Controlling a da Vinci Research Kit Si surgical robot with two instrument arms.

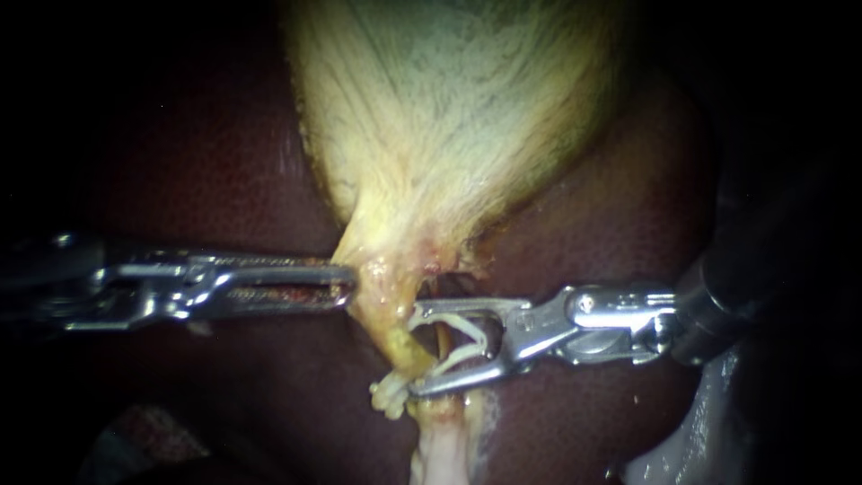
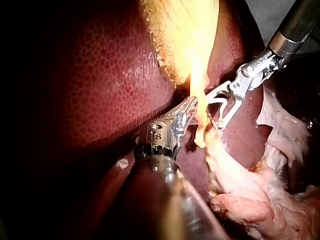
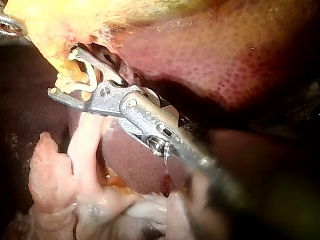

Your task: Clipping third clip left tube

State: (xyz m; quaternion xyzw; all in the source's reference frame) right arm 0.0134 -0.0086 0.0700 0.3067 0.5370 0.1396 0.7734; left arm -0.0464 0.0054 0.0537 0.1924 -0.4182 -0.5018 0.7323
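**A:** Nearest the lens, right wrist view: the blurred shaft of the right instrument (image 3: 65,72), running forward to its tool at the tissue.

**B:** State of that tool?

**A:** The jaws are spread wide in a V. A white clip (image 1: 487,341) is seated between them and touches both. The clip's own legs are spread too, not closed.

**B:** Location of the tube?

**A:** The tube (image 1: 400,346) is a yellowish strand running down from the neck of the gallbladder (image 1: 449,108). It passes between the spread jaws, inside the clip's legs. An orange strand shows just beside it within the same gap. I cannot tell from the endoscope view whether this is the left tube.

**B:** Other arm?

**A:** The left instrument (image 1: 350,286) comes in level from the left. Its tool's jaws lie nearly together, with the tips pinched on the edge of the gallbladder's neck, just above where the clip sits.

**B:** Surroundings?

**A:** The liver (image 1: 611,224), dark red and mottled, lies behind and to both sides. A pale knobbed lump (image 1: 391,397) sits on the tube at the tip of the right tool's lower jaw; I cannot tell what it is. Ragged pale tissue (image 3: 50,185) lies under the right instrument, past the tube's lower end.

**B:** Any writing?

**A:** Stamped characters show on the left instrument's housing in the left wrist view. Not transcribed.
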